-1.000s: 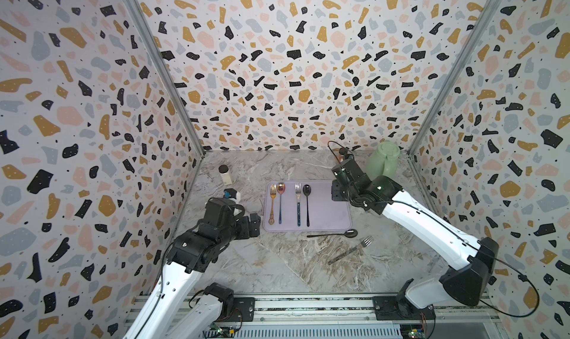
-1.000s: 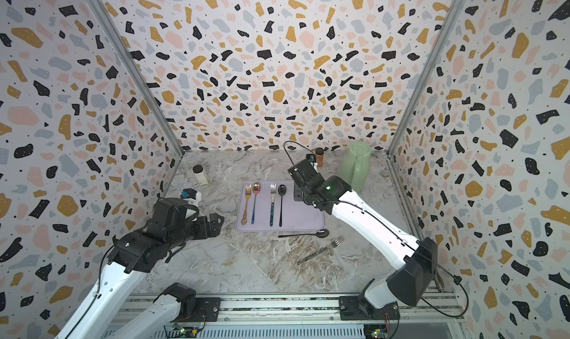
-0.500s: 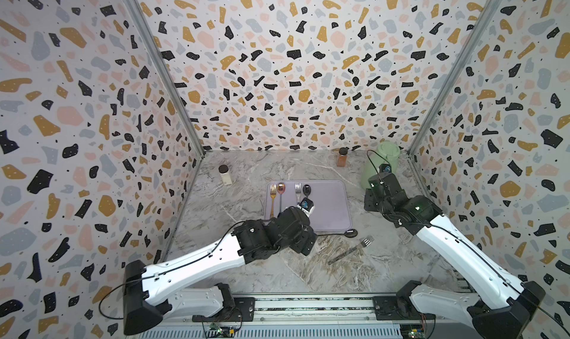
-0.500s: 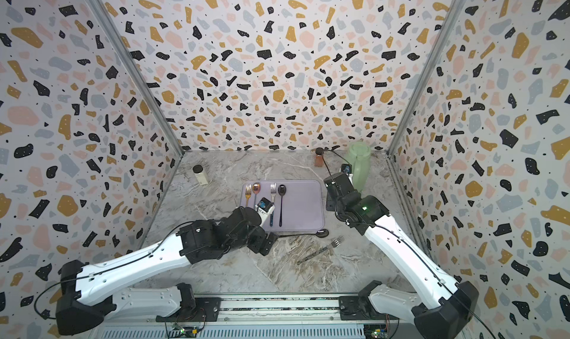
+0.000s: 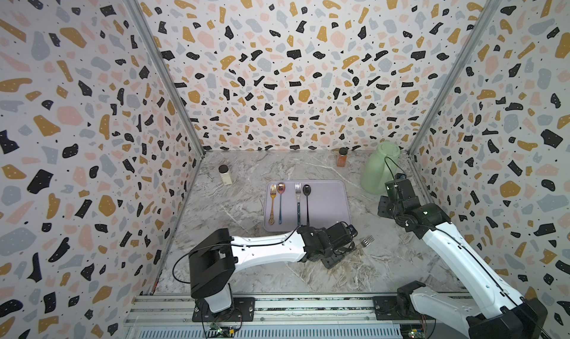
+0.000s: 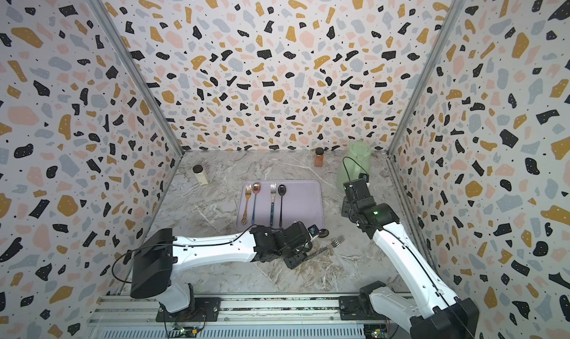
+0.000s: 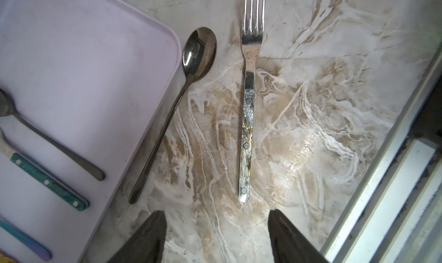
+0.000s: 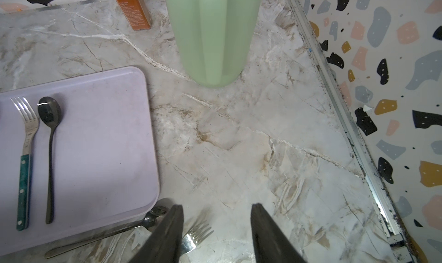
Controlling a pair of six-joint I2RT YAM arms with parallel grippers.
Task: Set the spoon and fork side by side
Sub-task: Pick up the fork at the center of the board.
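A dark steel spoon (image 7: 198,51) lies on the marble just off the lilac tray's (image 7: 83,70) front right corner. A fork (image 7: 248,106) with a mottled riveted handle lies beside it, apart from it. My left gripper (image 7: 216,216) is open and low over the table, with nothing between its fingers and the fork's handle end just beyond its tips. In a top view the left wrist (image 5: 339,245) hides the spoon and only the fork's tines (image 5: 367,240) show. My right gripper (image 8: 216,214) is open and empty, up to the right of the tray (image 5: 327,198).
The tray holds a gold fork (image 5: 272,201), a rose spoon (image 5: 280,198), a teal-handled fork (image 5: 298,201) and a black spoon (image 5: 307,201). A green pitcher (image 5: 379,171) and orange bottle (image 5: 341,158) stand at the back right, a white bottle (image 5: 225,175) at the back left.
My left arm has swung from the left side across to the tray's front right corner, and its jaws have narrowed somewhat. My right arm has pulled back from the tray toward the right wall.
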